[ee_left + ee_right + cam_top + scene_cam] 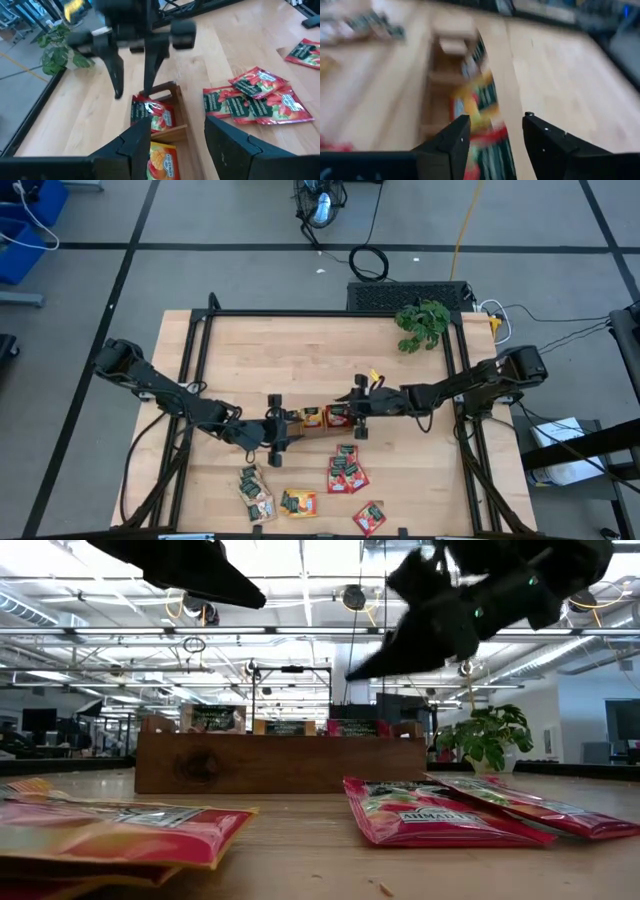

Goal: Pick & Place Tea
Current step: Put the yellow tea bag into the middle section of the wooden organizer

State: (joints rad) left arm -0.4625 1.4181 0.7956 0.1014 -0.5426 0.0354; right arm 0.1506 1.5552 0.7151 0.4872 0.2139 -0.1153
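Tea sachets in the tray beneath two parted claws

A red tea sachet [150, 112] stood in the tray [312, 420], directly under the right claw [131, 85], whose fingers were apart and gripped nothing. An orange sachet [161, 161] sat in the next compartment, below the left claw [276, 432], also spread. More sachets [347, 472] lay loose on the tabletop [300, 350] nearby

A lab or workshop hall: grey floor [250, 275] with black tape lines, ceiling strip lights [300, 635], loose cables [368, 260], blue bins [25, 230].
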